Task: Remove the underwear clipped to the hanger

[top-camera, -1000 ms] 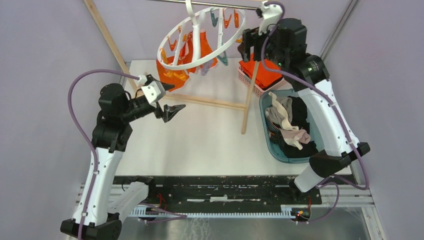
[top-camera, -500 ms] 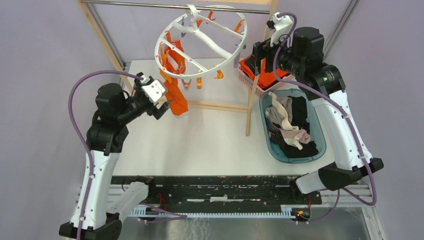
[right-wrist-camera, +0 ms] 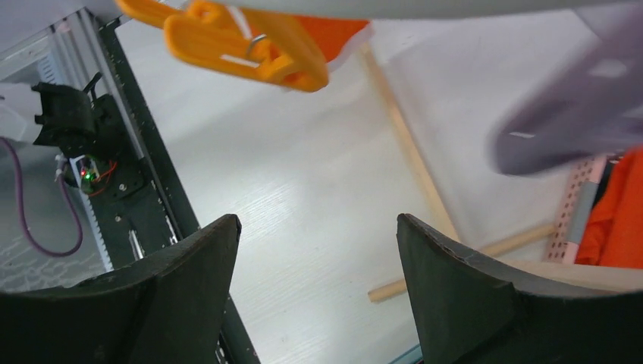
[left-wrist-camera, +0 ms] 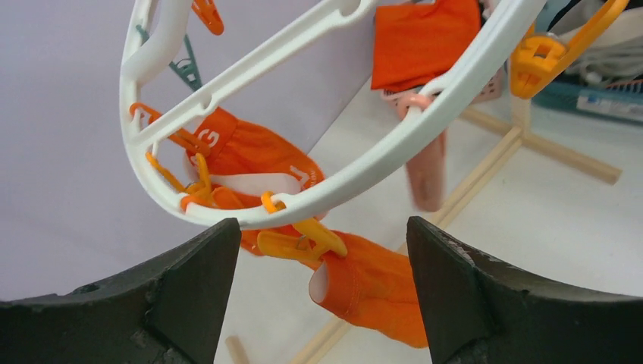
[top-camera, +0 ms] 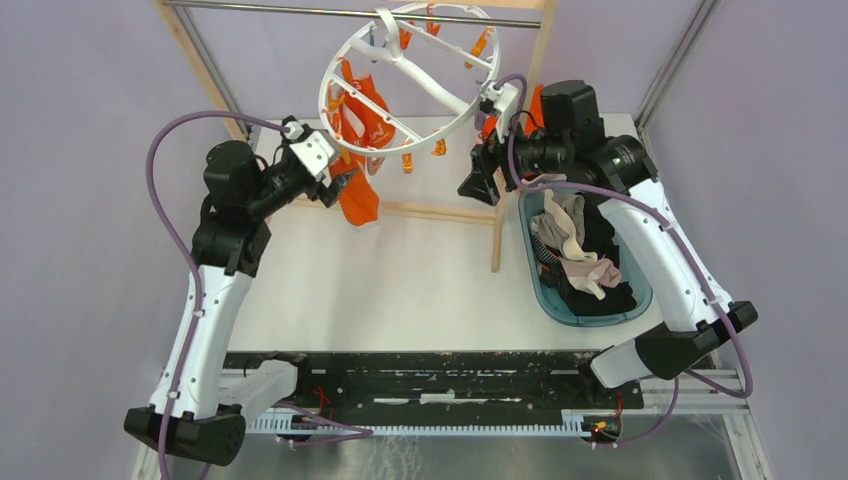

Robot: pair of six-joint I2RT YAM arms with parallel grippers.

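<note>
Both arms have closed in on the large white plastic ring hanger (left-wrist-camera: 379, 161): left gripper (top-camera: 340, 183) goes up and far, right gripper (top-camera: 472, 183) drops to the near-right rim. Bright orange underwear with white trim (top-camera: 358, 200) hangs from small orange pegs (left-wrist-camera: 299, 244) on the ring's left rim, its long axis drooping tableward, just right of the left gripper, the nearer one. Fingers apart there, forearm raised, wrist pointing right. Right fingers gape too, holding nothing.

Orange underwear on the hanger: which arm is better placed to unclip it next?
Left. The left gripper, jaws open, frames the orange underwear pegged to the hanger; the right gripper sits at its far side, seeing an orange peg.
</note>
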